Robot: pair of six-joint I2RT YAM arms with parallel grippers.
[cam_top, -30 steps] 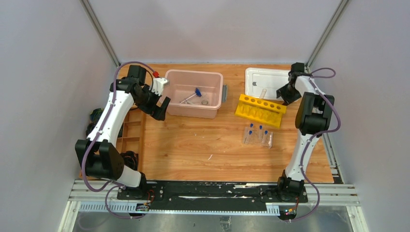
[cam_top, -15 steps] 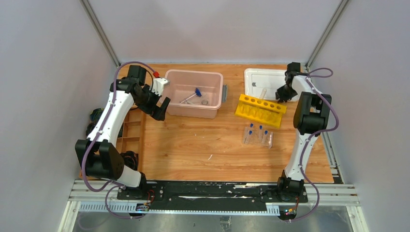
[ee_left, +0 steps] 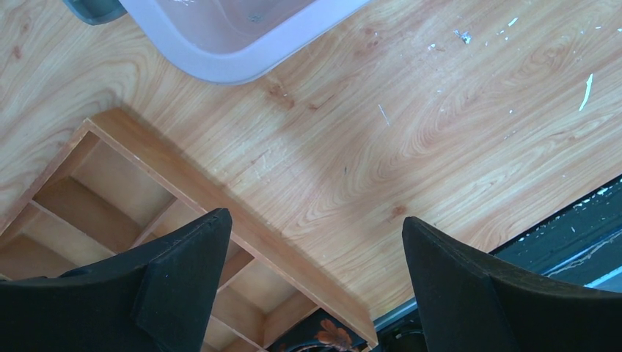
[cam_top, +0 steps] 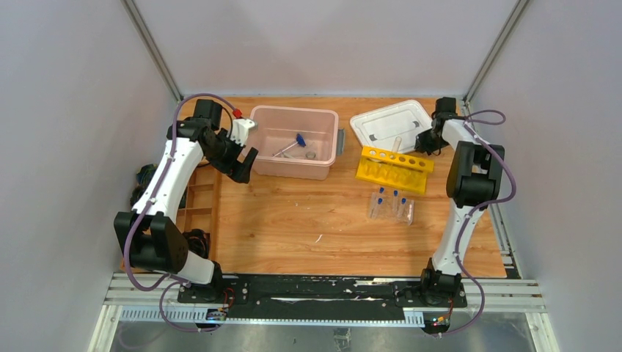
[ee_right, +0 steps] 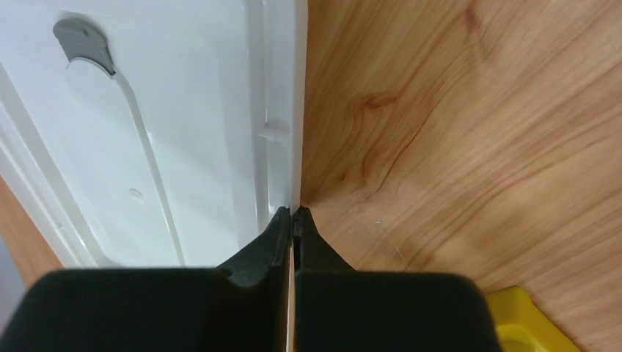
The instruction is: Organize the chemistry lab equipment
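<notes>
My right gripper (cam_top: 424, 139) is at the back right, shut on the right rim of the white lid (cam_top: 389, 125). In the right wrist view the fingertips (ee_right: 293, 213) pinch the thin edge of the lid (ee_right: 183, 132). The yellow tube rack (cam_top: 394, 167) lies just in front of it, with one clear tube (cam_top: 397, 142) standing in it. The clear rack (cam_top: 390, 207) holds small blue-capped tubes. A blue clip (cam_top: 301, 138) and a rod lie in the pink bin (cam_top: 293, 111). My left gripper (cam_top: 243, 158) hangs open and empty beside the bin's left end.
A wooden compartment tray (cam_top: 198, 202) lies along the left table edge, and it shows under my left gripper (ee_left: 312, 224) as open cells (ee_left: 147, 191). The bin's corner (ee_left: 227, 66) is just ahead. The yellow rack's corner (ee_right: 524, 315) is close to my right fingers.
My right gripper has shut on the lid's rim. The lid has swung round and now lies askew. The left arm has stayed put.
</notes>
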